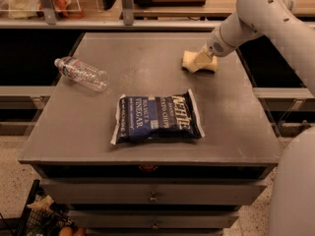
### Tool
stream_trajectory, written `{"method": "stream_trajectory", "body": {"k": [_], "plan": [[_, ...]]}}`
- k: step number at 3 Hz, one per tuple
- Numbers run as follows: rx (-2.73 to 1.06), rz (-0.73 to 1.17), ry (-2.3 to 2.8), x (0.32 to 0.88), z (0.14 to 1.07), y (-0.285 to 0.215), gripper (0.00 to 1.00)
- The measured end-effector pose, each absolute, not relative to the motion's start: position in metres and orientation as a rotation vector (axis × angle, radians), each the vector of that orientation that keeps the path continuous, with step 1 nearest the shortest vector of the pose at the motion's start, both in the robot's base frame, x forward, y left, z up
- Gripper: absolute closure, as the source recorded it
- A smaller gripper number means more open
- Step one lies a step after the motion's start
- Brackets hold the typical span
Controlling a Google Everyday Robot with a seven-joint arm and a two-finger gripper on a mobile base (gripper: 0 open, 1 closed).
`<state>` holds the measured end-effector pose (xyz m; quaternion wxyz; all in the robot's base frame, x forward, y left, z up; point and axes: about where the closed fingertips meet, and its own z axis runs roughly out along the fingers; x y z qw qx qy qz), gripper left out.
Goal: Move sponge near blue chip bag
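Observation:
The sponge (212, 66) is a small pale yellow block lying on the grey table top (147, 58), toward its far right. My gripper (198, 63) is down at the sponge, covers its middle and appears to touch it. The arm reaches in from the upper right. The blue chip bag (157, 118) lies flat in the front middle of the table, with white lettering up. It is well apart from the sponge, toward the front and to the left of it.
A clear plastic water bottle (81, 73) lies on its side at the table's left. A shelf with a rail (98, 23) runs behind the table. Drawers (152, 195) sit below the front edge. My robot body (295, 191) stands at the lower right.

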<state>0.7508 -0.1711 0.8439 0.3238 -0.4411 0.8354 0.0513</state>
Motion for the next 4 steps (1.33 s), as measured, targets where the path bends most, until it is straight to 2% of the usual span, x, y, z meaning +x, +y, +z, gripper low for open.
{"method": "stream_trajectory", "body": {"k": [2, 4], "plan": [[-1.315, 0.090, 2.019, 0.743, 0.915, -0.149, 1.00], [-1.515, 0.079, 1.878, 0.703, 0.957, -0.118, 1.00]]}}
